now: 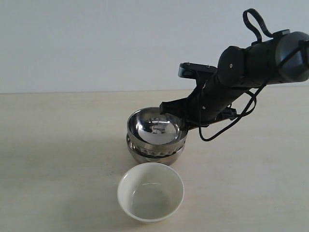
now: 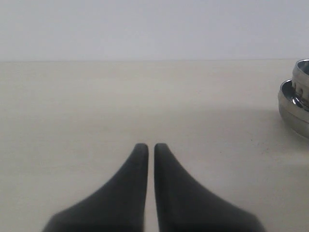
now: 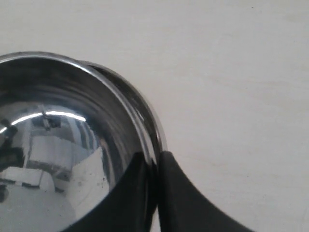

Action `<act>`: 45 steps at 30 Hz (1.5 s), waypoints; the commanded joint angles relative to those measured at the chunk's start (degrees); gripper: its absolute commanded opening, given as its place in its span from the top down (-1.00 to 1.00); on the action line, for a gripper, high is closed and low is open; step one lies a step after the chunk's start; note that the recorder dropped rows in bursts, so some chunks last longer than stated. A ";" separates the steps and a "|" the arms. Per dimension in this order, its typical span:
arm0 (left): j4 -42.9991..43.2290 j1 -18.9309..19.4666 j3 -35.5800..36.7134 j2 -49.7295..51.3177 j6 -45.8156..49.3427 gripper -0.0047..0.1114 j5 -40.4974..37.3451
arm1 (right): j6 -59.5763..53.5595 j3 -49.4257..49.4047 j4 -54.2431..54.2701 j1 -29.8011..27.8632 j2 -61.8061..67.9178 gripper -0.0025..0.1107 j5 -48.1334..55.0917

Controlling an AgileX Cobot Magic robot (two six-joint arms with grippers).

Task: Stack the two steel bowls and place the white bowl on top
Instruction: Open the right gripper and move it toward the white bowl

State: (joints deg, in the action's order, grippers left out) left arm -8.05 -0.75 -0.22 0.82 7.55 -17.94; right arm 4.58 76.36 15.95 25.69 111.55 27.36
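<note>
Exterior view: upper steel bowl (image 1: 155, 126) sits nested in the lower steel bowl (image 1: 155, 153), w/ the ribbed band showing at the seam; it looks a bit tilted, not fully seated. Right gripper (image 1: 184, 126) is at the stack's rim on the side away from the white bowl (image 1: 150, 191), which stands empty on the table (image 1: 58, 154) just in front of the stack, apart from it. Step in hand, as I judge it: setting the top steel bowl down. Do it well by lowering till the rims sit level, then opening straight, no sideways drag, so the stack doesn't shift toward the white bowl. Left wrist view: left gripper (image 2: 150, 147) has fingers nearly together, thin slit btwn them, nothing held, hovering over bare table; the stack (image 2: 295, 99) is off to one side, well apart. Right wrist view: right gripper (image 3: 157, 162) pinched tight on the upper bowl's rim (image 3: 145, 140), one finger inside, one outside; lower bowl's rim (image 3: 157, 126) peeks just beyond it.
</note>
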 commanded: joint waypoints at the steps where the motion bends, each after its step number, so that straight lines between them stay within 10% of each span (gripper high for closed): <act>1: -0.48 0.19 0.22 -0.42 -0.53 0.85 0.10 | -0.20 0.29 -0.39 0.13 0.00 0.96 -0.15; 7: -0.48 0.19 0.22 -0.42 -0.53 0.85 0.10 | 0.12 0.29 -0.39 0.13 0.00 0.90 -0.73; 14: -0.48 0.19 0.22 -0.42 -0.53 0.85 0.10 | -0.06 0.29 -0.28 0.13 0.00 0.19 -0.96; 45: -0.48 0.19 0.22 -0.42 -0.53 0.85 0.10 | 4.53 -5.69 -9.48 0.13 -11.54 0.32 5.30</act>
State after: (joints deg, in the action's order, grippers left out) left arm -8.05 -0.75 -0.22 0.82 7.55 -17.94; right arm 9.72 73.61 7.31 25.69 101.35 33.56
